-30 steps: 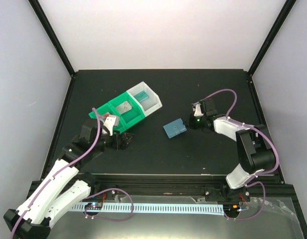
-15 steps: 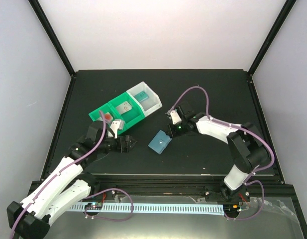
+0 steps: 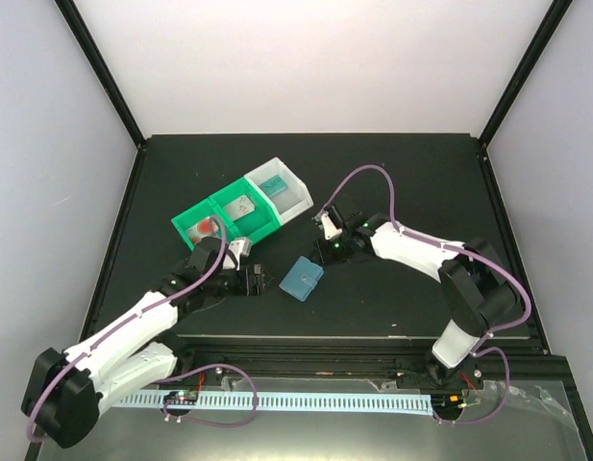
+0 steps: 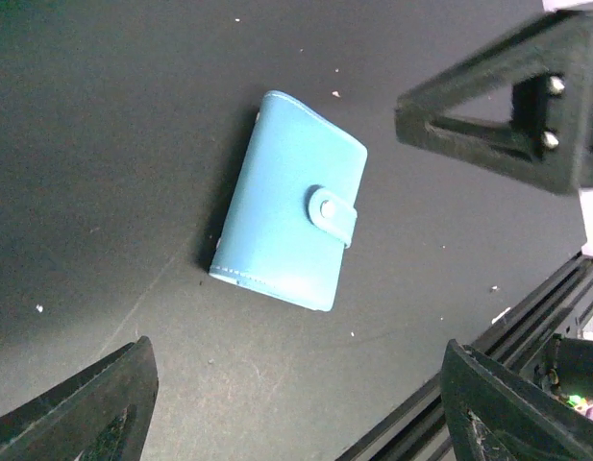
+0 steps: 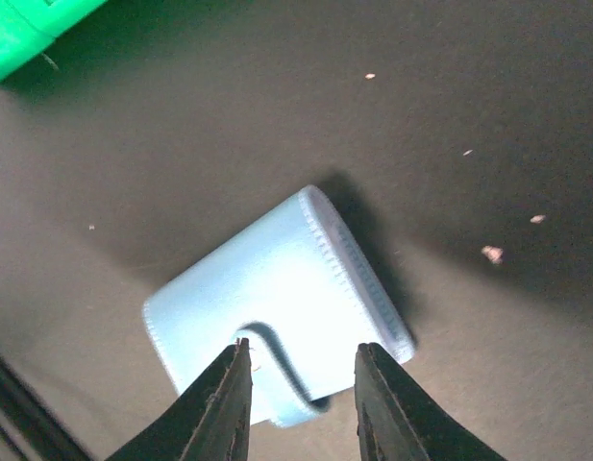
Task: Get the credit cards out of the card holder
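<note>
Slate-blue card holder [image 3: 302, 279] lies shut and flat on the black tabletop [image 3: 392, 182]. Left end effector [image 4: 296, 346], beside it, gapes wide and empty. Right end effector [image 5: 303, 346] hovers right over it, fingers slightly apart.

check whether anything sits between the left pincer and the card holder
Nothing visible does. The card holder lies closed, snap fastened, on the table, with only bare surface between it and the open left pincer. The right pincer hangs over its other side, jaws apart.
</note>
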Available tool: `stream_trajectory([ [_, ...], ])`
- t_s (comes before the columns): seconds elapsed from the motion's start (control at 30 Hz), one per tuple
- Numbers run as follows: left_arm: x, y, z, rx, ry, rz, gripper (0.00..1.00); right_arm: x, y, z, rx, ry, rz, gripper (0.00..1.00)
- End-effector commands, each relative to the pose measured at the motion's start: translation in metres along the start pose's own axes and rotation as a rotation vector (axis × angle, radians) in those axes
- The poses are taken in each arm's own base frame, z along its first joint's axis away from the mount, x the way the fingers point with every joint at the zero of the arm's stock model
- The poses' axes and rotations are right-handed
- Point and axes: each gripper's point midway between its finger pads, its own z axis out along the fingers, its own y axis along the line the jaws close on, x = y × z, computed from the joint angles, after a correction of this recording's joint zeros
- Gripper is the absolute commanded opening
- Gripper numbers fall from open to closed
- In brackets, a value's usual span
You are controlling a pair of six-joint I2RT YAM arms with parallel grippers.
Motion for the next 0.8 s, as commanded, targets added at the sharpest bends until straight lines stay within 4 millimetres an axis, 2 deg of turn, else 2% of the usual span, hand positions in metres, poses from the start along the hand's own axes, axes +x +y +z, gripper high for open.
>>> stream_trajectory([
  [0.0,-0.022,-0.014,0.009,0.058,-0.065,0.034,0.82,0.009,0.016,-0.013,-0.005,-0.031,0.121,0.33],
  [0.13,-0.028,-0.008,0.024,0.033,-0.059,0.052,0.80,0.017,0.023,-0.015,-0.037,-0.081,0.189,0.33],
  [0.47,-0.036,-0.002,0.063,0.061,-0.053,0.035,0.69,0.030,0.012,0.002,-0.068,-0.122,0.263,0.33],
  [0.67,-0.022,0.004,0.091,0.055,0.028,0.035,0.63,0.030,0.006,0.009,-0.065,-0.150,0.264,0.33],
  [0.77,-0.014,0.001,0.100,0.070,0.060,0.053,0.58,0.032,0.000,0.015,-0.040,-0.150,0.250,0.33],
])
